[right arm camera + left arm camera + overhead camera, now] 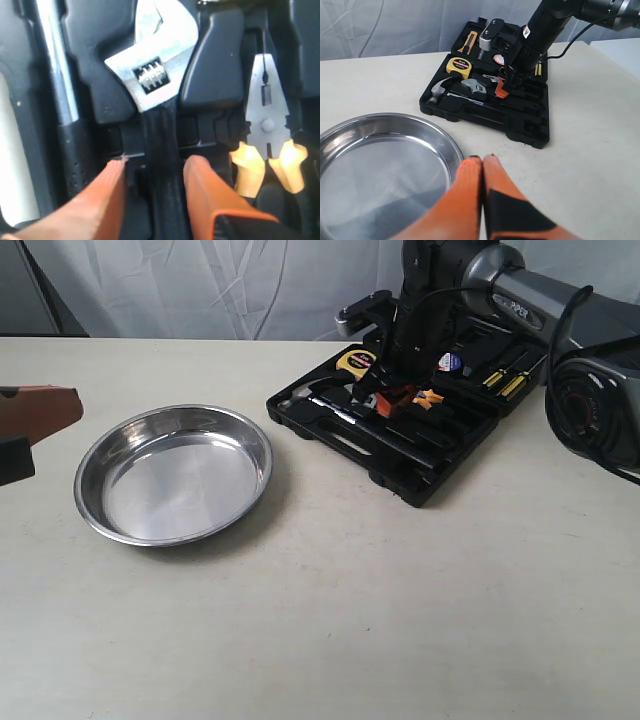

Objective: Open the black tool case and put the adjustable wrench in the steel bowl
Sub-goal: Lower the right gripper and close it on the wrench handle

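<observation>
open black tool case [400, 478] on a pale surface [330, 620]. the right pincer [157, 165] reaches down into it, narrowly parted, one finger on each side of the black handle of the adjustable wrench [155, 65]. a hammer [55, 65] and orange-handled pliers [267, 125] lie in slots flanking that pincer. the steel bowl [172, 475] sits just beside the left pincer [482, 159], whose fingers are pressed together.
</observation>
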Motion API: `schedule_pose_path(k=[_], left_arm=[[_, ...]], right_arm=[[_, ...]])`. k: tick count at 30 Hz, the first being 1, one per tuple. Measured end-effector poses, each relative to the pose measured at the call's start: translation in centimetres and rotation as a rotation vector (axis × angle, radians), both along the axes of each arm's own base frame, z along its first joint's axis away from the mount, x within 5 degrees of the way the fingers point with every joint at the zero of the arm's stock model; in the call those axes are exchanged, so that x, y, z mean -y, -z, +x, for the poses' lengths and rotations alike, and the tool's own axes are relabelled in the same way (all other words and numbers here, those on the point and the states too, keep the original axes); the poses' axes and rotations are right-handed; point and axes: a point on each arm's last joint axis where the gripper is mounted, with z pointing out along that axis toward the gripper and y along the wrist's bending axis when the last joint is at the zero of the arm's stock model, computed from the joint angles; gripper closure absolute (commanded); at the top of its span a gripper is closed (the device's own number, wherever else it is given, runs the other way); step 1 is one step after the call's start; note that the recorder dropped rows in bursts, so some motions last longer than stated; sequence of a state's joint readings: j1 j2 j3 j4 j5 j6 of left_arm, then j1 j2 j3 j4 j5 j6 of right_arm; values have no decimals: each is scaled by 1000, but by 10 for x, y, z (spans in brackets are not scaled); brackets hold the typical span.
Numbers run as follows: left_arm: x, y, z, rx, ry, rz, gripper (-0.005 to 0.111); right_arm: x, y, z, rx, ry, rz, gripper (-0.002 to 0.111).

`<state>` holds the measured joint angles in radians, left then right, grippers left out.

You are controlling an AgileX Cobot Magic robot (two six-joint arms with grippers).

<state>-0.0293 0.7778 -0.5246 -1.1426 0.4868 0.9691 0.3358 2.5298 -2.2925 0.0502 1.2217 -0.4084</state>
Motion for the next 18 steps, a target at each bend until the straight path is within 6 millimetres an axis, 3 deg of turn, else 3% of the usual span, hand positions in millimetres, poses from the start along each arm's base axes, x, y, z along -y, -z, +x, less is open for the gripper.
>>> schedule_pose_path(k=[18], left_arm=[[0,0,0,0,0,0,107]], right_arm=[[-3,14,5,18,8,22,69]])
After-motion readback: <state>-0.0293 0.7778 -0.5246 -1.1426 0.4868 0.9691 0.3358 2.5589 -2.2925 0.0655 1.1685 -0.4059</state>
